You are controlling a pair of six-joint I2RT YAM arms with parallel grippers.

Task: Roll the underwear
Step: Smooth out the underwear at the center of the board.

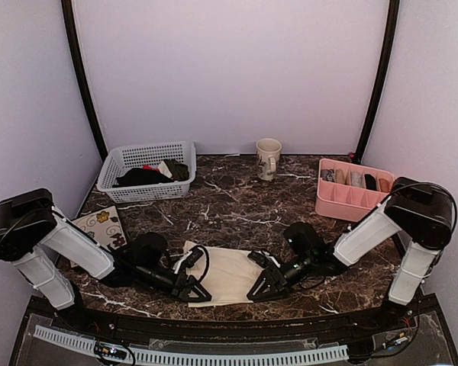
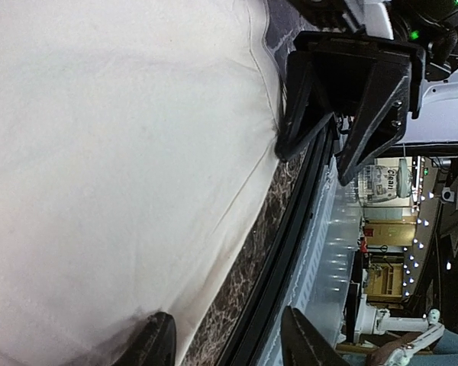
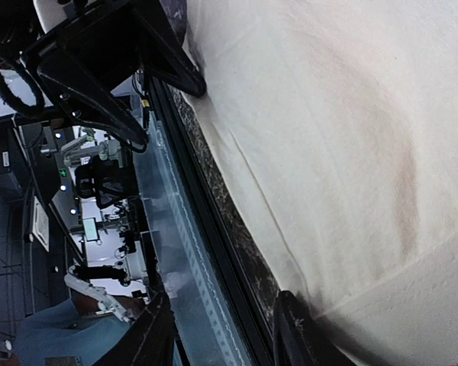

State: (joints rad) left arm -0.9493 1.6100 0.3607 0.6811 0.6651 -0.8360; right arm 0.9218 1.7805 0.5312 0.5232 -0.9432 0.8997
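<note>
The underwear (image 1: 227, 273) is a cream-beige cloth lying flat on the marble table near its front edge. My left gripper (image 1: 197, 292) is low at its near left corner and my right gripper (image 1: 255, 292) at its near right corner, facing each other. In the left wrist view the underwear (image 2: 114, 152) fills the left. My left gripper (image 2: 229, 343) is open, one finger on the cloth's near hem and the other over the table's front rail. In the right wrist view my right gripper (image 3: 223, 339) is open the same way beside the underwear (image 3: 328, 137). Each wrist view shows the opposite gripper across the hem.
A white basket (image 1: 147, 169) with dark garments stands at the back left, a mug (image 1: 268, 158) at the back middle and a pink divided organizer (image 1: 355, 188) at the right. A floral tile (image 1: 99, 225) lies at the left. The table's front rail (image 1: 214, 328) runs just below the grippers.
</note>
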